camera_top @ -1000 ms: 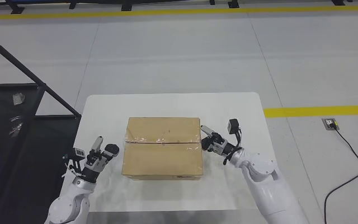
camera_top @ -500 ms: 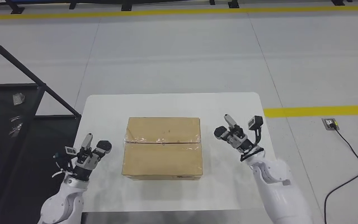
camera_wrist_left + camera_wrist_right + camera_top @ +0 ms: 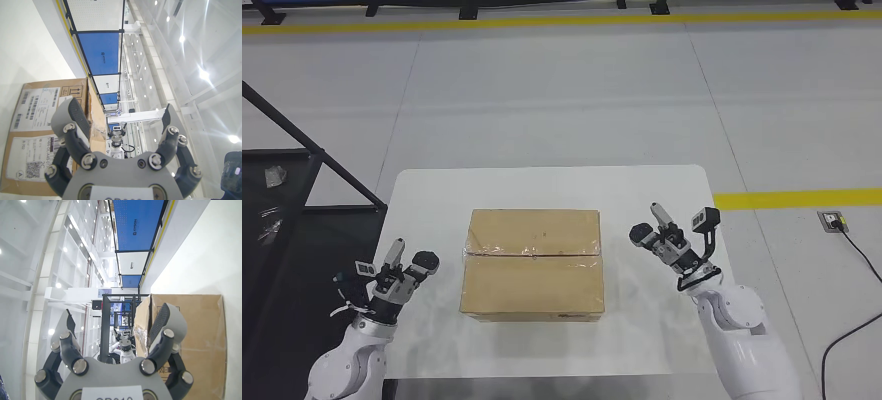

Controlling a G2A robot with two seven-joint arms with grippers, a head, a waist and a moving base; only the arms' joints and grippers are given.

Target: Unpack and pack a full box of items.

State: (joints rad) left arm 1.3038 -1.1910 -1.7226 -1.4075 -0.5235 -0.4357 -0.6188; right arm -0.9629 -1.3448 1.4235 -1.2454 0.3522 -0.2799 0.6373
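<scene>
Two glossy white, rounded shell arms, the left arm (image 3: 347, 365) at seven o'clock of the top view and the right arm (image 3: 742, 340) at five o'clock, narrow to black wrist collars. The left gripper (image 3: 121, 106) and right gripper (image 3: 115, 308) share one build: a grey metal palm plate (image 3: 121, 174), black link bars pinned with round silver screws (image 3: 88, 158), pale grey fingers faced with black ribbed rubber pads (image 3: 77, 113), and a white printed label (image 3: 121, 193). A small black camera block (image 3: 704, 220) sits at two o'clock of the right gripper.
</scene>
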